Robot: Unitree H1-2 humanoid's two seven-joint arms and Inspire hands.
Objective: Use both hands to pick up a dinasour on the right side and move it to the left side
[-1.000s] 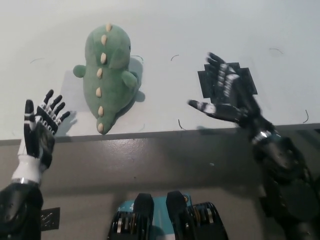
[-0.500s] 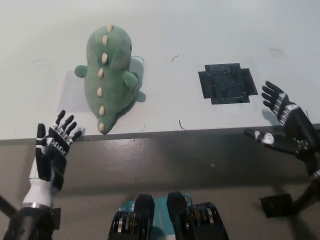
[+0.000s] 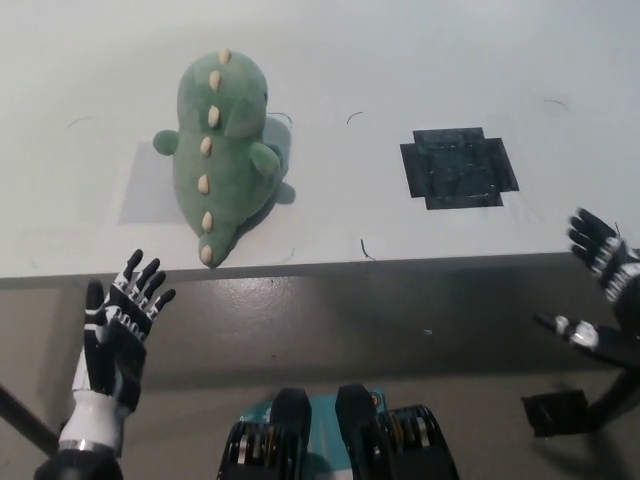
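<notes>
A green plush dinosaur (image 3: 218, 150) with cream spikes down its back lies on the white table (image 3: 400, 60), left of centre, its tail tip near the front edge. My left hand (image 3: 118, 330) is open at the lower left, below the table edge and apart from the toy. My right hand (image 3: 606, 290) is open at the far right edge of the picture, partly cut off, well away from the dinosaur.
A black tape patch (image 3: 458, 167) marks the table right of centre. A faint grey rectangle (image 3: 145, 185) lies under and left of the dinosaur. The table's front edge (image 3: 380, 262) runs across the middle, with dark floor below.
Both hands have drawn back from the table: the left dropped down below the edge, the right swung from the tape patch out to the far right. The dinosaur has stayed put.
</notes>
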